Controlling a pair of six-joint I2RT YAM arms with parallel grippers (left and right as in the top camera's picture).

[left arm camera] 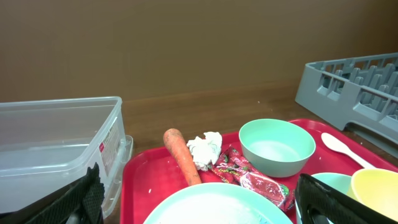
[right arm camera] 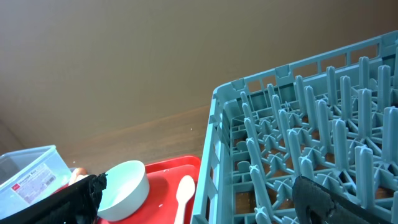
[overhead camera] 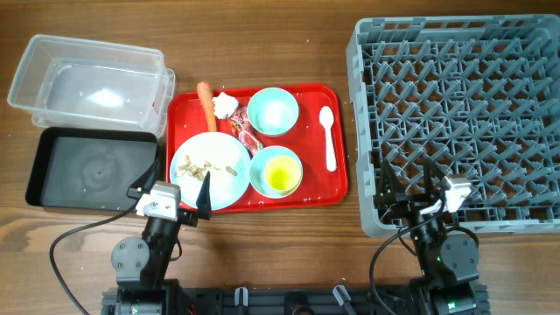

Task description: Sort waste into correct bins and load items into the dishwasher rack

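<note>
Waste all sits on the red tray (overhead camera: 337,188); nothing is sorted yet, by my reading.

Overhead: left gripper (overhead camera: 173,191) is released, jaws spread, empty, hovering at the near edge of the light blue plate (overhead camera: 229,188). Food scraps (overhead camera: 203,164) lie on the plate just ahead of it. Carrot (overhead camera: 206,103), white tissue (overhead camera: 225,105) and red wrapper (overhead camera: 247,136) are further ahead, past the plate. Black tray (overhead camera: 92,166) is just to its left, clear tub (overhead camera: 87,79) ahead-left. Right gripper (overhead camera: 408,184) is likewise released and empty, over the near-left corner of the dishwasher rack (overhead camera: 464,114). White spoon (overhead camera: 328,136) is ahead and left of it.

Left wrist: carrot (left arm camera: 182,155) is ahead, beyond the plate rim. Tissue (left arm camera: 205,148) is at its right side, touching or just beside, cannot tell. Wrapper (left arm camera: 239,168) is right of that, pale green bowl (left arm camera: 277,146) further right. Tub (left arm camera: 56,143) is on the left.

Right wrist: rack (right arm camera: 298,124) pegs fill the right, spoon (right arm camera: 183,193) is lower left on the tray.

Judgement: carrot first, for the left gripper. Reach over the plate and close across the carrot's width near its middle. Keep the right-hand finger off the tissue, and lift straight up before swinging left to a bin.
</note>
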